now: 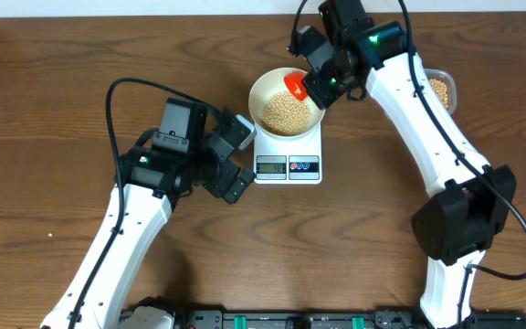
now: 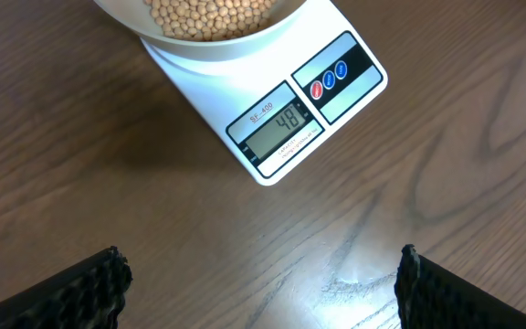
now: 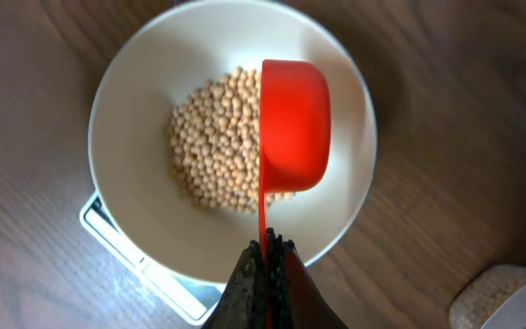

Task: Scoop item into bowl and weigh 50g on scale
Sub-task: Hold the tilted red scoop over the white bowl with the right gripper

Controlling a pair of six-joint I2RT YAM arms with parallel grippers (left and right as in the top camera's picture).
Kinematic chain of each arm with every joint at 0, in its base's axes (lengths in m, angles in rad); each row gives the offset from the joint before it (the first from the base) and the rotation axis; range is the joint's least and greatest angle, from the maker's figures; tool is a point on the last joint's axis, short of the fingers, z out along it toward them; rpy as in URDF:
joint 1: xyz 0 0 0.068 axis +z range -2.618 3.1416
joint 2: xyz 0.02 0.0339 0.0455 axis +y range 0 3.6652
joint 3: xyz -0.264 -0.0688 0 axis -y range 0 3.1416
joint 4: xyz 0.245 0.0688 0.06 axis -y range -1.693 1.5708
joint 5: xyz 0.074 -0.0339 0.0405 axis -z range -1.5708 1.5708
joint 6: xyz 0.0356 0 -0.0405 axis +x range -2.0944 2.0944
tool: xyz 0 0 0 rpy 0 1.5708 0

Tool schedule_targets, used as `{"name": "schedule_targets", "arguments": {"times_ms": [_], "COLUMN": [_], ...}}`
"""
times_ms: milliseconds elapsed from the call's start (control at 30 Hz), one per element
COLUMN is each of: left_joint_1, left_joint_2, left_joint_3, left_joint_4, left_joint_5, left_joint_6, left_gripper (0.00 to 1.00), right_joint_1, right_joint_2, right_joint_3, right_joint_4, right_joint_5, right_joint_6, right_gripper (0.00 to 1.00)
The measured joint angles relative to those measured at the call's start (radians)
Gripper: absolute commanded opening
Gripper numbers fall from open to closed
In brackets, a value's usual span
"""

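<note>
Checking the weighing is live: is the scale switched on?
On. In the left wrist view the scale has a lit display showing the digits 48, with the bowl of beans on it.

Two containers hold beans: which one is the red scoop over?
The round white bowl on the scale, under the red scoop. The clear tub sits apart, off the scale.

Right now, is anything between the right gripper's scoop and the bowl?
Nothing visible. The right gripper holds the red scoop directly over the bowl, with only open air above the beans inside. The bowl sits on the scale.
</note>
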Motion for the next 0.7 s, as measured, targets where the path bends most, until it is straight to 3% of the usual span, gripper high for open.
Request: {"name": "schedule_targets", "arguments": {"times_ms": [700], "left_joint_1": [0.000], "left_joint_2": [0.000], "left_joint_3": [0.000], "left_joint_4": [0.000], "left_joint_5": [0.000], "left_joint_6": [0.000], "left_gripper": [0.95], "right_joint_1": [0.000], "right_joint_2": [0.000], "right_joint_3": [0.000], "right_joint_4": [0.077], "right_joint_5": [0.000], "right_joint_6": [0.000], "right_gripper": [0.01]}}
